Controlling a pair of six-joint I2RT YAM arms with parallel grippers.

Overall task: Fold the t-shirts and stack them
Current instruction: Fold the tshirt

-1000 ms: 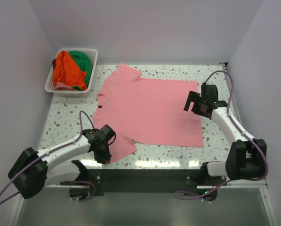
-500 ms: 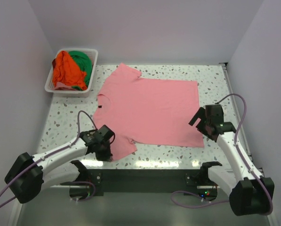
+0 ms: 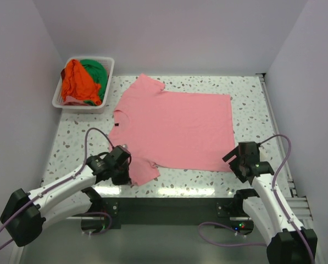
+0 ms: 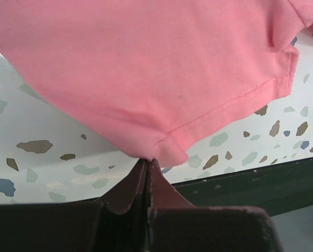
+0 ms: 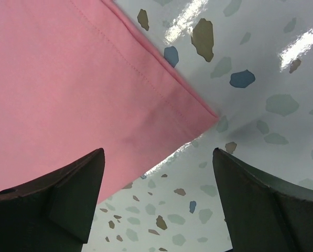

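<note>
The pink t-shirt [image 3: 174, 129] lies spread flat on the speckled table, collar to the left. My left gripper [image 3: 121, 175] is shut on the hem corner of its near sleeve [image 4: 161, 149] at the front edge. My right gripper [image 3: 238, 165] is open and empty, just above the table at the shirt's near right hem corner [image 5: 198, 113]. The orange t-shirt [image 3: 77, 82] and the green t-shirt [image 3: 96, 74] lie bunched in the white basket.
The white slotted basket [image 3: 110, 74] stands at the back left corner. Walls close in the table on the left, back and right. The table's dark front edge [image 4: 240, 178] runs just behind my left fingers.
My right arm has swung from the shirt's far right edge back toward me, down to the near right hem corner. My left gripper has stayed on the sleeve, shifting slightly away from me.
</note>
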